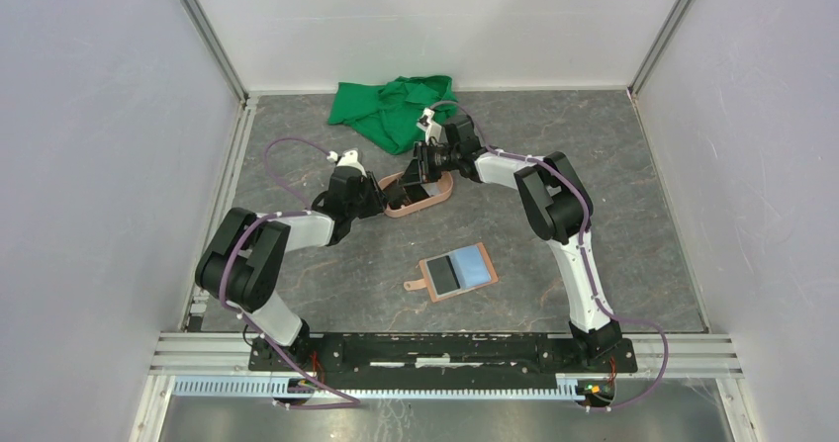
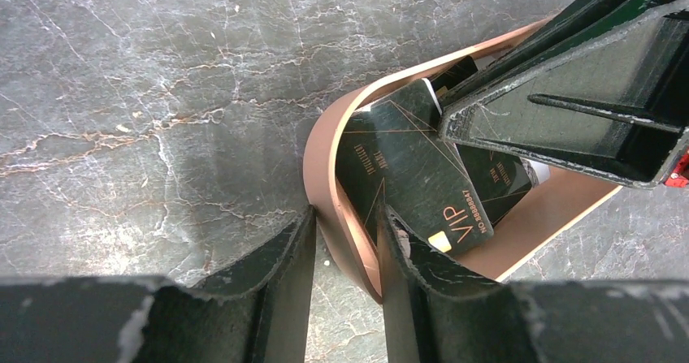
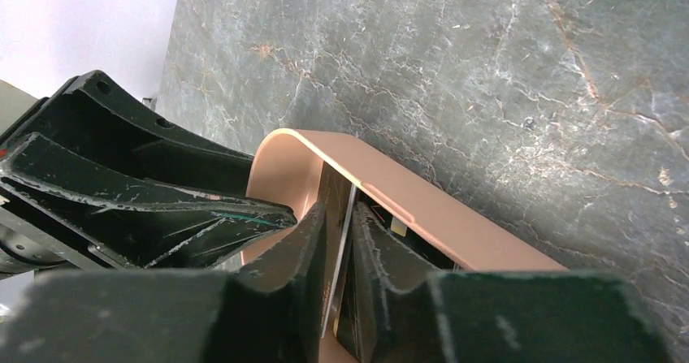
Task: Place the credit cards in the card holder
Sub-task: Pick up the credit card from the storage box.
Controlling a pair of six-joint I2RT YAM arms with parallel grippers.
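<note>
Several black credit cards (image 2: 414, 168) lie in a salmon-pink oval tray (image 2: 323, 156), which also shows in the top view (image 1: 440, 195). My left gripper (image 2: 348, 217) straddles the tray's near rim, one finger outside and one inside, and is shut on the wall. My right gripper (image 3: 337, 213) reaches into the tray and is closing on one black card (image 3: 335, 186) that stands on edge. The tan card holder (image 1: 484, 251) lies open on the table in front. A dark card (image 1: 442, 275) and a light blue card (image 1: 475, 266) sit on it.
A crumpled green cloth (image 1: 391, 111) lies at the back, just behind the right wrist. The two grippers are close together over the tray; the left gripper's fingers (image 3: 122, 192) show in the right wrist view. White walls enclose the grey stone-patterned table.
</note>
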